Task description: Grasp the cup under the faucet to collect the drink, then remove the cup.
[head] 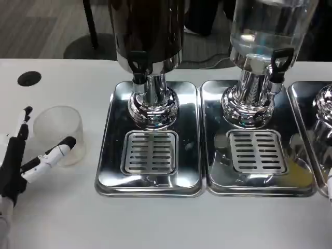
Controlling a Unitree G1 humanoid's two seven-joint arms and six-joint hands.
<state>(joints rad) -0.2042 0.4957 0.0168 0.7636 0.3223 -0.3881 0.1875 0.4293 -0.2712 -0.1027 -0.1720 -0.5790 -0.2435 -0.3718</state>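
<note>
L hand [23, 161] at worktop's [62, 218] left edge, fingers spread around clear cup [59, 129], not clearly gripping it; can't tell if touching. Cup upright, left of dark dispenser's [148, 31] drip tray [150, 140], not under faucet [139, 67]. Second, clear dispenser [267, 26] to the right.

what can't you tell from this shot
- Left hand: fingers flank the cup; actual contact unclear in the head view.
- Dark dispenser: top cut by the upper edge, fill level unknown.
- Third tray: cropped by the right edge.
- Cup: translucent, contents unclear.
</note>
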